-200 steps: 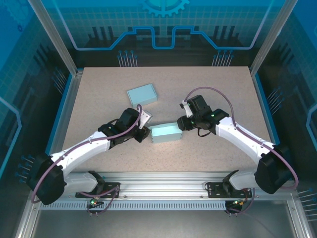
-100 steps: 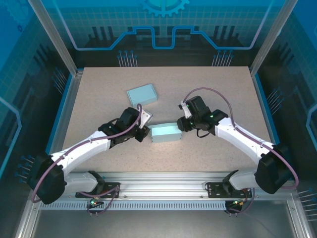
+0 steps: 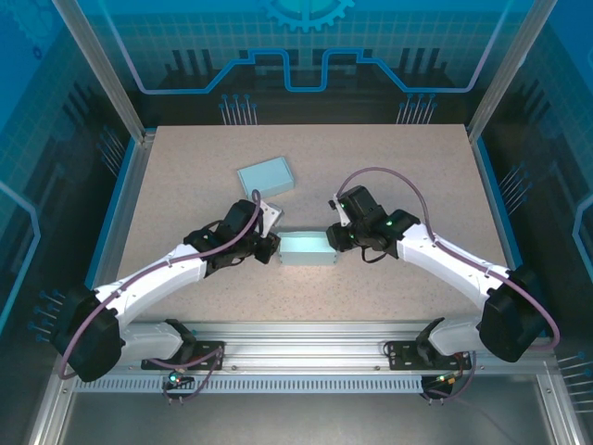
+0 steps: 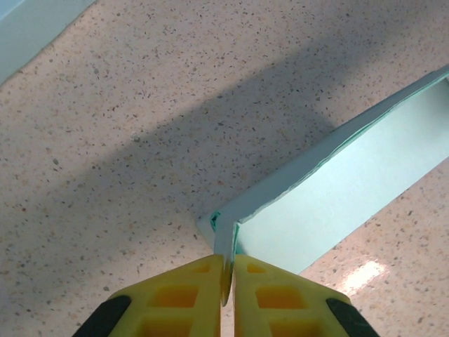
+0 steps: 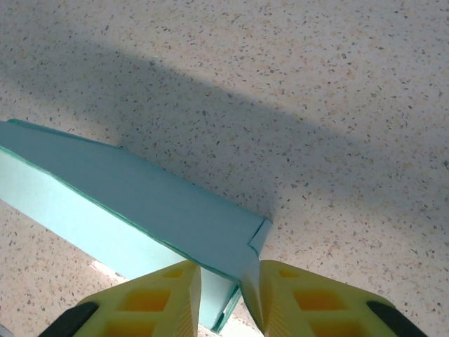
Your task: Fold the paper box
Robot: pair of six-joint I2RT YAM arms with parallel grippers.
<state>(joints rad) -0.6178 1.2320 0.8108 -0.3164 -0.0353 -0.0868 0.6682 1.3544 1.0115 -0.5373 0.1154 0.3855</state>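
**A:** The right gripper has slid in closer to the paper box. The box now lies squarer, mid-table, between both arms.

**B:** How will it handle?

**A:** It's light, thin card, I'd judge, and the walls would buckle easily. Best to hold it at the short end walls, close to a fold.

**B:** And the claws?

**A:** The left gripper is clenched on the left end wall. Its wrist camera shows the yellow fingers pressed onto the sheet. The right fingers stand apart around the right end corner, and I cannot tell whether they press.

**B:** And overhead?

**A:** It shows a second box lying well apart. The wrist cameras show the raw card edges and the corner flap.
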